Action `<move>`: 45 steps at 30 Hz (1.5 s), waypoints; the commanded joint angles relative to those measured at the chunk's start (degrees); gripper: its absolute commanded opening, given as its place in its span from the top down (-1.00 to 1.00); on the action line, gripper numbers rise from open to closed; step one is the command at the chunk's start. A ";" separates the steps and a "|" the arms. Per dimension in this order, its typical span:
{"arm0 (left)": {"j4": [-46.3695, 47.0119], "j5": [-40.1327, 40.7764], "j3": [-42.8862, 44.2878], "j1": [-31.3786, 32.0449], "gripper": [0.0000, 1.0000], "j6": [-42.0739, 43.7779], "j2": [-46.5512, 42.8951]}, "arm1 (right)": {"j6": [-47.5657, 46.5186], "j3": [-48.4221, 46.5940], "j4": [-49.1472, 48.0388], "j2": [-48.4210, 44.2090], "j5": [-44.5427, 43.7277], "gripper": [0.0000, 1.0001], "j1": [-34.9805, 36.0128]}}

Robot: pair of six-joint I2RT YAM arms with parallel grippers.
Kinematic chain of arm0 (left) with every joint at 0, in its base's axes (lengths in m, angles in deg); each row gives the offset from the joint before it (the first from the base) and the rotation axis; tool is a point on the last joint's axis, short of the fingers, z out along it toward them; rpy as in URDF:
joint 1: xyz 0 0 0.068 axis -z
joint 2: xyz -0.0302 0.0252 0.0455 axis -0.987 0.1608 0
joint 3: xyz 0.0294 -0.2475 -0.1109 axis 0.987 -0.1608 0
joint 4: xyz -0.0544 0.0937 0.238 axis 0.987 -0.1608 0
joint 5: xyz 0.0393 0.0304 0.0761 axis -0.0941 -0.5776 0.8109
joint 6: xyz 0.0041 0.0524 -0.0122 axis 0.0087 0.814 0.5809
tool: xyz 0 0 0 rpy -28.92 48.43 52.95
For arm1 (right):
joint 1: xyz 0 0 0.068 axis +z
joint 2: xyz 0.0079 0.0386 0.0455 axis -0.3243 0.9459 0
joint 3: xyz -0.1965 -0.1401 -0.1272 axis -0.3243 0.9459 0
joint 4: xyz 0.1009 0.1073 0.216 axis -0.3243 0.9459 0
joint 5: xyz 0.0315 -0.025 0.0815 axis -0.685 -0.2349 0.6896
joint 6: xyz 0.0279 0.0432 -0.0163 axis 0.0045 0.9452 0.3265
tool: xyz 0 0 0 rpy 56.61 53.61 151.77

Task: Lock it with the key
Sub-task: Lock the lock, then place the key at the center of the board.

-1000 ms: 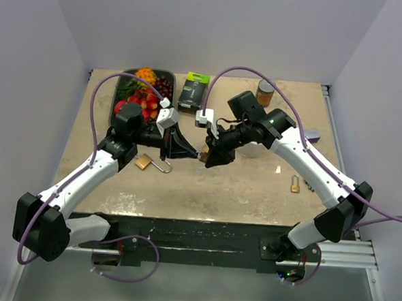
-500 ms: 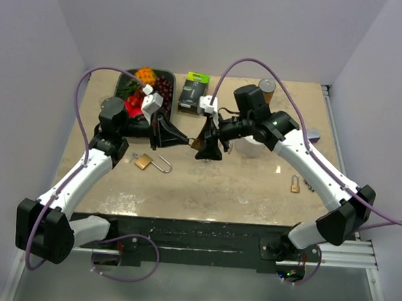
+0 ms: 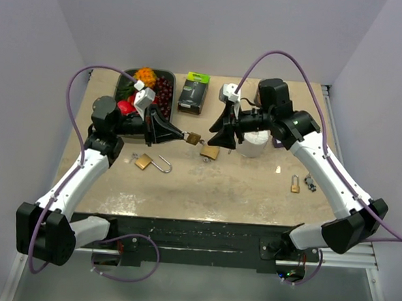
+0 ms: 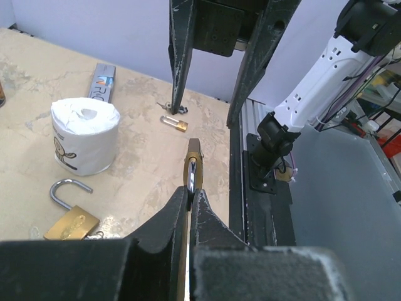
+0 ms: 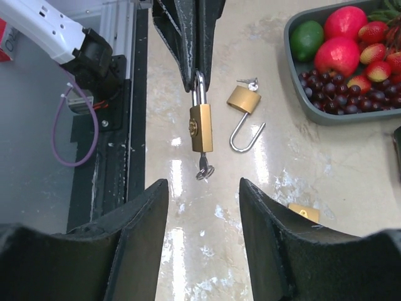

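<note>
The left gripper (image 3: 183,137) pinches the lock (image 5: 201,127) by its loop, near the roll (image 3: 253,145), so the key (image 5: 205,167) hangs free. The right gripper (image 5: 203,185), half open, can grab it.

The right fingers (image 5: 135,241) have drawn back to the right and now stand spread. The left fingers (image 4: 166,226) have pulled left and alone pinch the padlock (image 3: 193,138), its key (image 5: 205,168) dangling below.

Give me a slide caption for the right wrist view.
Left tool holds brass padlock, key at its base, before open right tool.
</note>
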 commanded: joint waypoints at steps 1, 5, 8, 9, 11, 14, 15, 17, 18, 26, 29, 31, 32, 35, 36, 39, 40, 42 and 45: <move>5.04 -0.65 0.41 0.01 1.00 -2.01 -2.23 | 3.59 -0.60 -3.26 0.67 3.45 0.01 0.26; 5.92 -0.30 0.06 0.54 1.00 -2.80 -2.93 | 3.51 -0.16 -3.00 1.82 2.84 0.10 2.71; 6.10 -0.12 -0.20 1.33 1.00 -2.89 -3.11 | 2.72 -0.25 -2.91 2.17 2.48 0.18 3.51; 6.01 -0.04 -0.20 1.51 1.00 -2.72 -3.20 | 2.72 -0.25 -3.08 2.43 2.48 0.25 3.42; 6.10 0.23 -0.38 1.59 1.00 -2.72 -3.37 | 2.63 -0.16 -3.09 2.35 2.13 0.32 3.60; 6.28 0.32 -0.47 1.68 1.00 -2.63 -3.55 | 2.54 -0.07 -2.91 2.43 2.22 0.62 3.68; 6.19 0.40 -0.47 1.68 1.00 -2.63 -3.55 | 2.54 0.01 -2.47 2.44 2.31 0.71 3.69; 6.27 0.49 -0.47 1.60 1.00 -2.54 -3.55 | 1.67 0.01 -1.51 2.35 2.05 0.95 3.69; 6.28 0.58 -0.47 1.59 1.00 -2.45 -3.55 | 1.23 0.19 -0.55 2.17 1.87 1.00 3.69; 9.16 4.36 -0.03 0.72 1.00 -3.40 -2.50 | -2.46 4.75 3.68 -2.30 -0.85 1.00 3.16; 13.12 5.15 0.58 -0.16 1.00 -5.96 -1.36 | -1.42 7.91 4.30 -4.32 -0.68 1.00 0.98; 16.10 5.85 0.85 -0.51 1.00 -7.46 -0.74 | 0.42 10.73 3.07 -5.29 -0.24 1.00 -0.87; 17.16 6.03 0.76 -0.78 1.00 -9.20 -0.30 | 1.30 11.43 2.98 -5.65 0.19 1.00 -2.45; 19.54 6.21 -0.11 -0.95 1.00 -10.89 0.40 | 3.93 13.98 2.28 -6.97 -0.33 1.00 -6.83; 19.63 6.03 -0.55 -0.95 1.00 -10.89 0.58 | 4.64 14.86 2.10 -6.71 -0.50 1.00 -8.51; 15.79 6.03 -1.61 -0.87 1.00 -5.90 0.06 | 5.70 13.91 5.77 -4.78 -5.39 1.00 -15.20; 10.63 6.81 -1.70 -0.87 1.00 -3.36 -0.12 | 5.62 13.12 7.71 -2.68 -6.99 1.00 -16.52; 6.47 7.87 -2.57 -0.78 1.00 4.03 -1.26 | 0.28 9.97 15.14 -0.83 -12.41 1.00 -17.94; -2.40 9.45 -2.93 -0.69 1.00 13.52 -1.70 | -4.66 10.11 18.70 -0.02 -20.95 1.00 -18.81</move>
